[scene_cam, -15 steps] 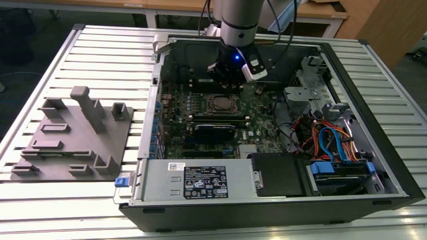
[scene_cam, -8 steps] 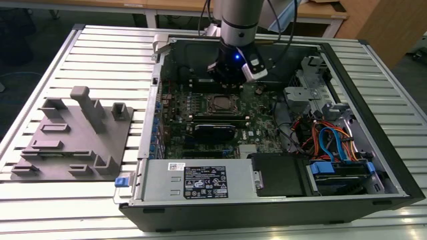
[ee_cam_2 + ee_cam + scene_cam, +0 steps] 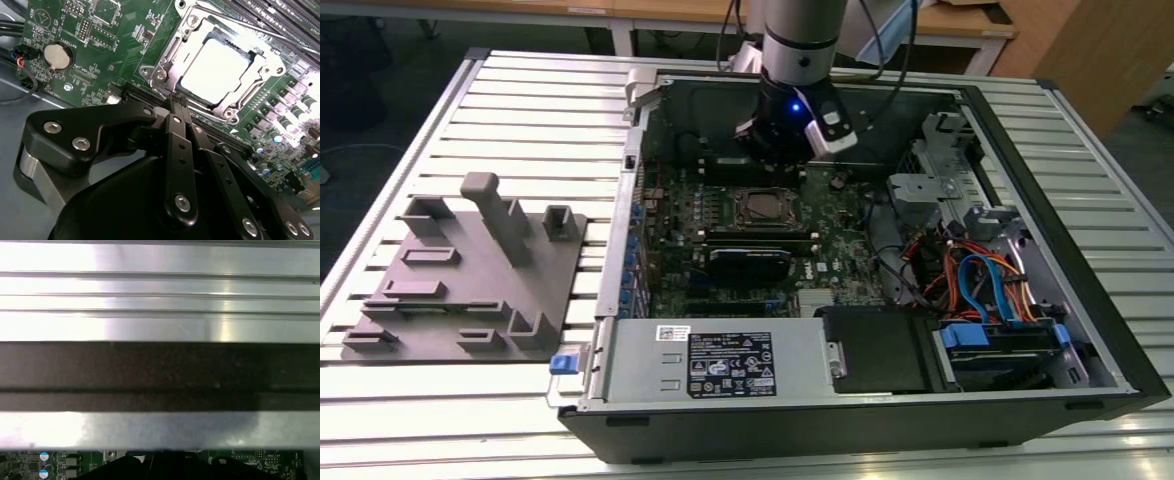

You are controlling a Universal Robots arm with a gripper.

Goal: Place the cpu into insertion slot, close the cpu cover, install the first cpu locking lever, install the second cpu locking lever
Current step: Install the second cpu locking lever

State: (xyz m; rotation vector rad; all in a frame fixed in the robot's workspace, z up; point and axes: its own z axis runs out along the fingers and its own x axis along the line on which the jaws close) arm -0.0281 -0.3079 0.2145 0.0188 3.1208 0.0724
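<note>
We see a slatted metal desk [image 3: 520, 110] carrying an open computer case [image 3: 1067, 330], with a grey fixture block [image 3: 454, 280] lying on the desk at the exterior view's left, well apart from the case. Inside the case a green board [image 3: 667, 250] covers the floor, and a bundle of blue and orange cables [image 3: 987, 285] sits at the exterior view's right.

The arm [image 3: 798, 40] reaches down from the far side, and its gripper [image 3: 781, 150] hangs just beyond the far edge of the slot [image 3: 761, 207]. In the second wrist view the gripper [image 3: 176, 100] has its jaws closed together, holding nothing, their tips near the cover's edge.

The cpu [image 3: 215, 70] lies flat in the slot [image 3: 167, 47], its pale face showing through the window of the cover [image 3: 265, 62], which lies down over it. A thin lever [image 3: 235, 22] runs along one side of the cover. A round coin cell [image 3: 56, 55] sits on the board, well apart from the slot.
</note>
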